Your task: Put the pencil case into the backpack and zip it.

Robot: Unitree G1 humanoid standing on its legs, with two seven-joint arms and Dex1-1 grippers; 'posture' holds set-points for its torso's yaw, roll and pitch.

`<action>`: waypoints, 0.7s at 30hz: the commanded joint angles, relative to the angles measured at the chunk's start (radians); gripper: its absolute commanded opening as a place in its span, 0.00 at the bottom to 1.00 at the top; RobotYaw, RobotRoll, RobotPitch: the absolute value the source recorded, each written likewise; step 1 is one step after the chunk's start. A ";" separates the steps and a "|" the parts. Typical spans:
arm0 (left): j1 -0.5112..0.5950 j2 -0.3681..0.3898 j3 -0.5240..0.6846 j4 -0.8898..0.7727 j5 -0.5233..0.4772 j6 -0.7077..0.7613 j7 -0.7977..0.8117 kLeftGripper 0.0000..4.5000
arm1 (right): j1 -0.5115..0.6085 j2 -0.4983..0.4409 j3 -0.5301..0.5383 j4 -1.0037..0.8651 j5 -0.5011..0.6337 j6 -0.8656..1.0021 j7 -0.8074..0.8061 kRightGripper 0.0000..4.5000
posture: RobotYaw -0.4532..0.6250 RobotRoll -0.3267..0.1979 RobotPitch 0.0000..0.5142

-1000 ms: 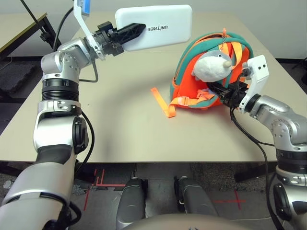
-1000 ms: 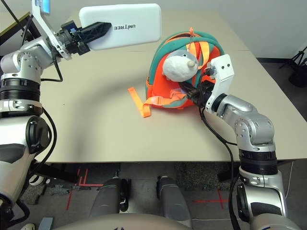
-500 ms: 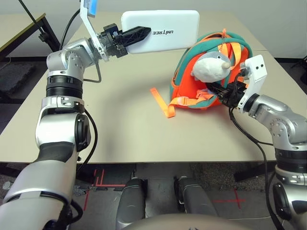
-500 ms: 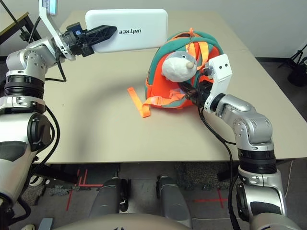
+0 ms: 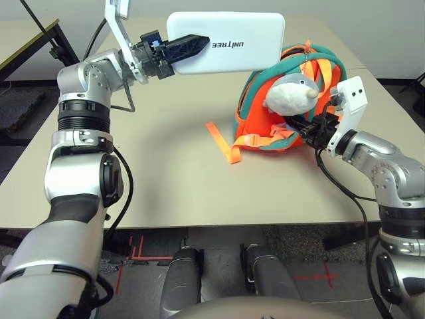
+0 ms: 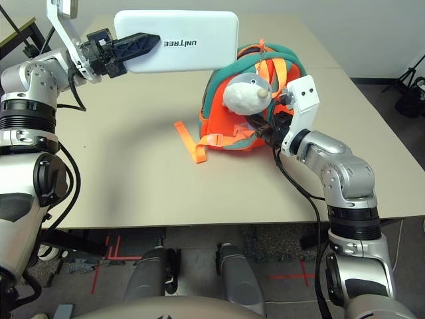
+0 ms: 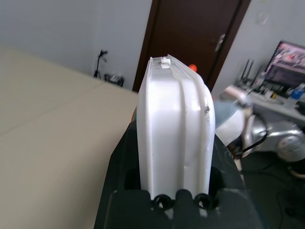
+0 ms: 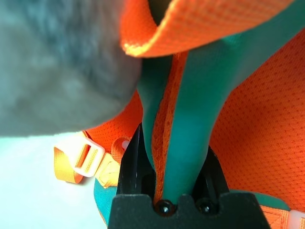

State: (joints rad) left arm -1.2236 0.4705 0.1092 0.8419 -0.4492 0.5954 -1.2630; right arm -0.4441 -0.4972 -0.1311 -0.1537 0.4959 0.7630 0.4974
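left pincer (image 5: pixel 192 45) clamps pencil case (image 5: pixel 229 41) | right pincer (image 8: pixel 164 191) pinches backpack (image 5: pixel 265 126) trim

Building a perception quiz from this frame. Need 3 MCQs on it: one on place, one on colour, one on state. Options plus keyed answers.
1. Where is the pencil case?
A. flat on the table
B. in the air beside the top of the backpack
C. inside the backpack

2. What colour is the backpack's trim?
A. teal
B. black
C. yellow

3. What is the right claw doing?
A. hanging open above the table
B. shut on the pencil case
C. shut on the backpack's teal edge

Answers:
1 B: the left claw holds the case off the table, its far end by the backpack's top.
2 A: teal bands border the orange body.
3 C: the right wrist view shows both fingers pinching a teal strip.
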 commanded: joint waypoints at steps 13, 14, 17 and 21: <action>-0.204 -0.118 -0.140 0.294 0.237 -0.309 -0.112 0.27 | -0.023 -0.001 0.033 0.069 -0.035 0.004 0.010 0.10 | 0.27 0.62 0.19; -0.217 -0.127 -0.142 0.312 0.249 -0.322 -0.109 0.27 | -0.023 0.000 0.034 0.069 -0.035 0.004 0.010 0.10 | 0.27 0.62 0.19; -0.245 -0.155 -0.148 0.357 0.285 -0.362 -0.100 0.27 | -0.023 0.001 0.034 0.065 -0.036 0.004 0.010 0.10 | 0.27 0.62 0.19; -0.268 -0.208 -0.151 0.406 0.332 -0.407 -0.059 0.27 | -0.025 0.003 0.034 0.063 -0.037 0.003 0.009 0.10 | 0.26 0.62 0.19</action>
State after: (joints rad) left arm -1.4636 0.2846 -0.0293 1.2337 -0.1389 0.2111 -1.3181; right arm -0.4745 -0.4964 -0.1185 -0.1134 0.4762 0.7524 0.5114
